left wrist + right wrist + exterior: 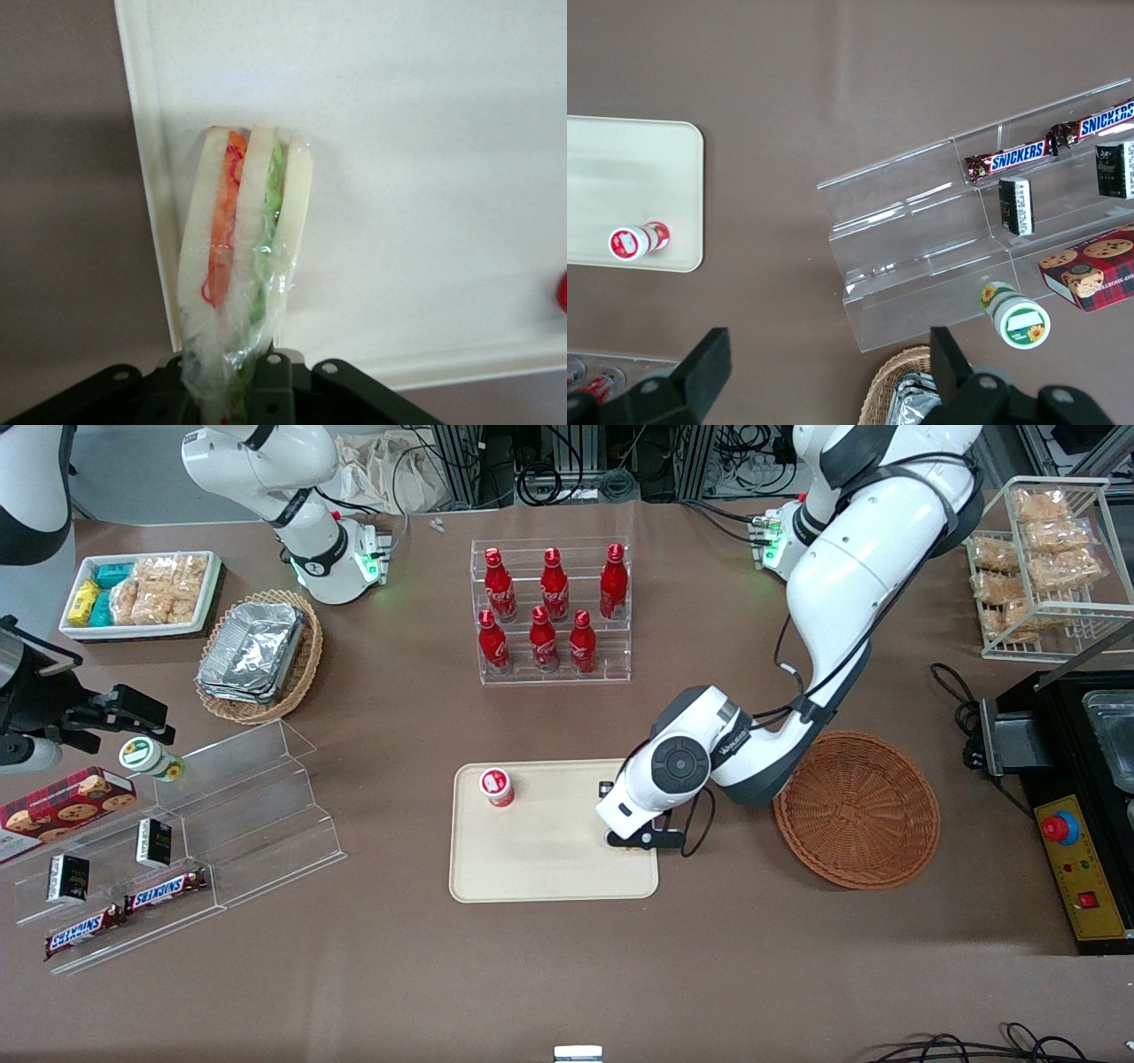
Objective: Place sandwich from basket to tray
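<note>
The sandwich (244, 248), a plastic-wrapped wedge with orange, red and green filling, is pinched at its narrow end by my gripper (235, 385), which is shut on it. Its wide end points down over the cream tray (425, 133), just inside the rim. I cannot tell whether it touches the tray. In the front view my gripper (633, 840) hangs low over the tray (549, 859) at the edge nearest the round orange-brown basket (858, 809), which holds nothing. The arm hides the sandwich in that view.
A small red-capped bottle (497, 786) stands on the tray toward the parked arm's end. A rack of red bottles (551, 611) stands farther from the front camera. A black control box (1076, 841) sits beside the basket. Acrylic step shelves (221, 815) lie toward the parked arm's end.
</note>
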Motion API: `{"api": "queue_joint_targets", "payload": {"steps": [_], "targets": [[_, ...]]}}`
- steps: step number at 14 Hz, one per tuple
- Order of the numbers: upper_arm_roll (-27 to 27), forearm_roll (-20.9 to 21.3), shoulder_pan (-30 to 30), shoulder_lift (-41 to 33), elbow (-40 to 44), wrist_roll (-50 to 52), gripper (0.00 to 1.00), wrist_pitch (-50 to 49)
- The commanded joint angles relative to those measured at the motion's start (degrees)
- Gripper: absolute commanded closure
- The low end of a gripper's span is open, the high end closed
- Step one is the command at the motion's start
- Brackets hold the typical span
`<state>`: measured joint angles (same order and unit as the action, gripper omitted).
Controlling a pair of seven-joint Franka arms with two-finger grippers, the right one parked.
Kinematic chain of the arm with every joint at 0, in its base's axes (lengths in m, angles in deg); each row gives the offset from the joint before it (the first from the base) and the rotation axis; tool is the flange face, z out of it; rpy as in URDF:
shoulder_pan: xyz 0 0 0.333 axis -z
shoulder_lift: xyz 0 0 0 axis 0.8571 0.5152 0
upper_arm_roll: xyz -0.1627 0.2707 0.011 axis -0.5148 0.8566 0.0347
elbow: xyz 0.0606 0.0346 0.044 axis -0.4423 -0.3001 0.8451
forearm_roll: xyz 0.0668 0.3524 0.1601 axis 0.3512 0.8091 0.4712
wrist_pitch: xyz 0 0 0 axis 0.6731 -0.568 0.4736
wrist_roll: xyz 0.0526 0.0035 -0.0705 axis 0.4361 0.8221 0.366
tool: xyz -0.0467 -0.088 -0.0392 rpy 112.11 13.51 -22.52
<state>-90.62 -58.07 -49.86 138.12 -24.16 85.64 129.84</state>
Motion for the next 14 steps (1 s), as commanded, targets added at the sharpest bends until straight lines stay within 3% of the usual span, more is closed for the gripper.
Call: {"api": "queue_joint_targets", "payload": {"steps": [1, 2, 3, 5, 11, 14], "targets": [[1.8, 1.5, 2.4, 0.7, 1.9, 2.2, 1.0, 0.4], [2.2, 1.5, 2.7, 1.0, 2.0, 2.4, 1.0, 0.9], [2.7, 1.4, 2.8, 1.1, 2.0, 3.0, 0.9, 1.3], [2.7, 1.5, 3.0, 1.1, 2.0, 4.9, 0.0, 1.3], [2.8, 0.4, 2.7, -5.4, 2.5, 6.1, 0.0, 0.1], [2.7, 0.3, -0.1, -10.8, 2.4, 5.9, 0.0, -7.6]]}}
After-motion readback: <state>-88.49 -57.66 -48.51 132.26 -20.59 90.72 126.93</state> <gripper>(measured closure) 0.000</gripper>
